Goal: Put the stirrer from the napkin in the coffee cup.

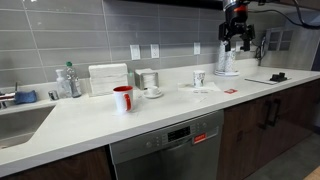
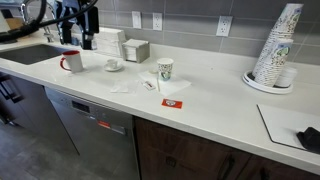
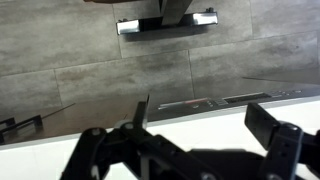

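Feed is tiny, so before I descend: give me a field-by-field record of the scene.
gripper: open, empty, high above the counter
coffee cup: upright, on the napkin
napkin: flat on the counter
stirrer: too thin to make out
red-handled mug: upright, well apart from the coffee cup
stacked paper cups: at the counter's far end

The counter [image 1: 100, 125] is plain white, the wall tiles [image 1: 60, 35] behind it grey. The red-handled mug [image 2: 72, 61] is white outside. The coffee cup [image 2: 165, 68] is pale whitish-grey, the napkin [image 1: 205, 89] white — the small packet [image 2: 172, 102] red, the cabinet fronts [image 2: 200, 155] dark brown.
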`<action>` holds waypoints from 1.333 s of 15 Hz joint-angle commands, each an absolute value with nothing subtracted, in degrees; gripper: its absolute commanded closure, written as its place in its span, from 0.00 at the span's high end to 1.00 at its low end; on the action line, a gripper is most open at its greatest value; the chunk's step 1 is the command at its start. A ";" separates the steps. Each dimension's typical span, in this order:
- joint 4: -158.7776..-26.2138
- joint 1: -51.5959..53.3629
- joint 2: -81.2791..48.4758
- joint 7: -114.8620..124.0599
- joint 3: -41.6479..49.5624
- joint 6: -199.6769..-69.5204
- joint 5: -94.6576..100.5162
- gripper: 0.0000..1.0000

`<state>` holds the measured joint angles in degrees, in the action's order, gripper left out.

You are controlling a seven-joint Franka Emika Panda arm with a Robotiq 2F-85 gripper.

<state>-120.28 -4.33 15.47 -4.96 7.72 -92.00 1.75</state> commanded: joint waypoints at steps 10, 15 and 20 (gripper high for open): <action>-120.52 -2.82 6.40 -29.37 6.85 -114.03 4.94 1.00; -120.00 -3.76 0.33 -39.78 7.18 -120.14 2.99 1.00; -118.53 -5.19 -5.23 -43.79 6.55 -124.05 4.66 1.00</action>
<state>-120.11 -4.10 -1.80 -41.03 6.85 -121.92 4.20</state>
